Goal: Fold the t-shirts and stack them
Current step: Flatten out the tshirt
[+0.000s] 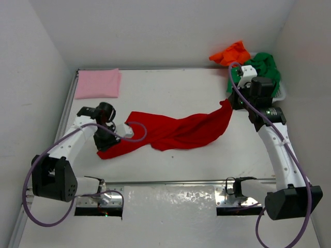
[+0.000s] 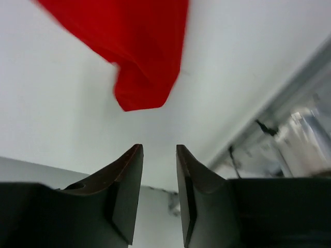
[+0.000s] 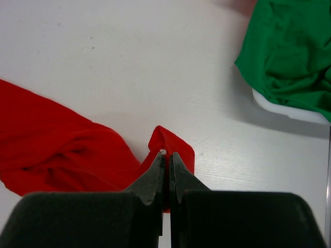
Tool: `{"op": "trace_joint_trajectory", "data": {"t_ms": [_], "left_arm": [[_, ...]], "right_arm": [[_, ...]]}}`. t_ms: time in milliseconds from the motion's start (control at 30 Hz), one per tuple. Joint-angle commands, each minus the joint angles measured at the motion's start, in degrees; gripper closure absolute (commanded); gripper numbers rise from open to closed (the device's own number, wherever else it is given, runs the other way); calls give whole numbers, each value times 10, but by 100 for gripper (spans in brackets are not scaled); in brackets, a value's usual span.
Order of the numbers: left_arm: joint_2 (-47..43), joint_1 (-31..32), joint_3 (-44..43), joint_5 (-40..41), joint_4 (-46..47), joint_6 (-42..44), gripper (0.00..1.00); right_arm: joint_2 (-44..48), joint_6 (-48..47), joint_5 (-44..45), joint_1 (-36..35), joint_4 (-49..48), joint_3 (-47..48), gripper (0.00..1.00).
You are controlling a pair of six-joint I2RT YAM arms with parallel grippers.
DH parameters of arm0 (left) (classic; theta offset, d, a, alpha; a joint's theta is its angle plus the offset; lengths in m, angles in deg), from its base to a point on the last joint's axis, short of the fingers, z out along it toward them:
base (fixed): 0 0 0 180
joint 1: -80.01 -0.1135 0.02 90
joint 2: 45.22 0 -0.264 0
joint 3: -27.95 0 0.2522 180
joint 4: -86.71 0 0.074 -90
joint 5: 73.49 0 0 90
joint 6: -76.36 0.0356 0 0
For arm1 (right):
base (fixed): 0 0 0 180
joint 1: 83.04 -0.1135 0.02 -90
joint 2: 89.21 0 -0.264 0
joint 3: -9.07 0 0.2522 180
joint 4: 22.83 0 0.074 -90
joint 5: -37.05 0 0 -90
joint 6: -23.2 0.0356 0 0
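Note:
The bright red t-shirt (image 1: 176,132) lies stretched in a crumpled band across the middle of the table. Its right end is pinched in my right gripper (image 3: 166,153), which is shut on the cloth (image 3: 62,150). My left gripper (image 2: 159,149) stands open just off the shirt's left corner (image 2: 139,77), with nothing between its fingers. In the top view the left gripper (image 1: 106,138) sits over that left end. A folded light pink t-shirt (image 1: 98,83) lies flat at the back left. The green t-shirt (image 1: 265,68) and orange t-shirt (image 1: 231,52) are heaped at the back right.
A white basket (image 3: 282,108) holds the green t-shirt (image 3: 295,51) at the back right, close to my right arm. White walls close in the table on the left, back and right. A metal rail (image 1: 170,182) runs along the near edge.

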Motion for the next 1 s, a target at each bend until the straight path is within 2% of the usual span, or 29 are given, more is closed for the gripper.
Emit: {"op": "trace_joint_trajectory", "data": {"t_ms": [0, 33, 100, 133, 200, 233, 300, 333, 367, 400, 500, 700, 767, 800, 833, 867, 967], "left_arm": [[-49, -13, 44, 60, -47, 46, 69], [-55, -26, 39, 79, 27, 7, 74], [-63, -49, 8, 84, 116, -47, 84], [-55, -70, -17, 34, 150, -79, 80], [-36, -70, -33, -56, 119, -61, 63], [-26, -56, -32, -107, 112, -70, 49], [8, -22, -13, -106, 114, -90, 45], [15, 21, 18, -72, 120, -101, 41], [18, 37, 35, -60, 127, -107, 40], [16, 47, 51, -59, 137, -110, 39], [1, 69, 106, -75, 179, -111, 27], [34, 89, 185, -5, 269, -123, 26], [52, 89, 204, 37, 302, -135, 30], [62, 89, 205, 74, 317, -143, 54], [62, 87, 199, 90, 321, -150, 73], [59, 76, 180, 107, 327, -159, 100], [24, 34, 117, 114, 336, -153, 100]], "right_arm": [[16, -13, 11, 1, 0, -21, 100], [15, -10, 12, 1, -1, -23, 100], [7, -6, 3, 2, -3, -27, 100], [3, 1, -5, 1, -10, -28, 100], [-1, 7, -12, 1, -17, -29, 100], [-3, 9, -14, 1, -23, -29, 100], [-4, 13, -14, 1, -25, -31, 100], [-4, 13, -14, 2, -26, -33, 100], [-3, 12, -13, 2, -26, -34, 100], [-2, 12, -13, 2, -27, -35, 100], [-2, 12, -12, 1, -27, -42, 100], [-11, 15, -7, 1, -30, -45, 100], [-14, 18, 2, 1, -30, -42, 100], [-17, 17, 10, 1, -30, -33, 100], [-18, 18, 12, 2, -30, -25, 100], [-21, 17, 13, 2, -30, -16, 100], [-35, 12, 8, 2, -24, 65, 100]]}}
